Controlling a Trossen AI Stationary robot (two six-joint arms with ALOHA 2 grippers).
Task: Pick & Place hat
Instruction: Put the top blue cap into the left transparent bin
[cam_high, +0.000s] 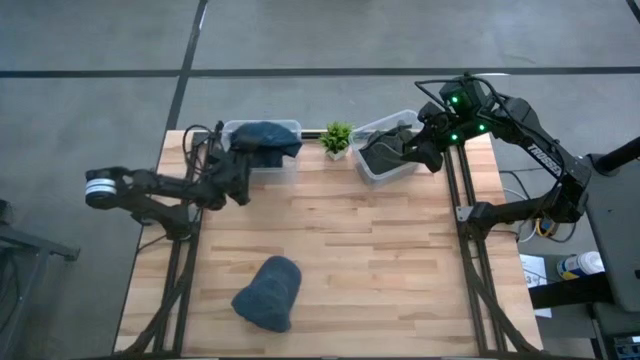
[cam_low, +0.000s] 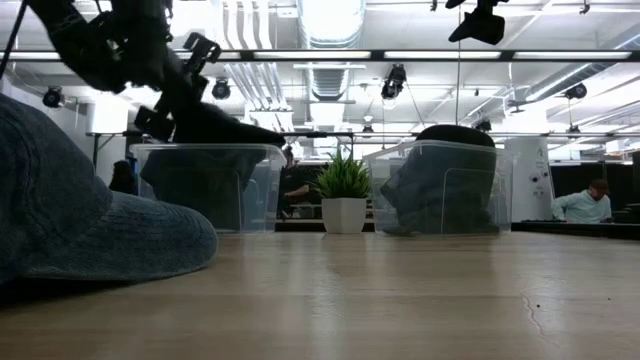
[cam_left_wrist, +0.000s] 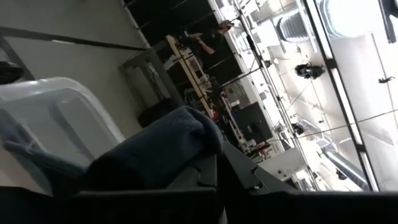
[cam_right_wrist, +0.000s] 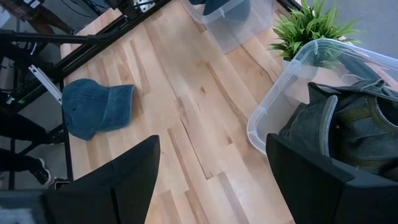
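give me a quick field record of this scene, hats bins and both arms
loose hat: blue cap lying on the table near its front edge
left bin: clear, blue hat draped over it
right bin: clear, dark hat inside
plant: between the bins
left pincer: at the left bin, shut on the blue hat
right pincer: open, beside the right bin

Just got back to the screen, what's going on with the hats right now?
The left hand is at the left bin, shut on a dark blue hat that lies across the bin's rim. The right hand, open, hovers by the right bin, which holds a dark hat. A blue cap lies loose on the table.
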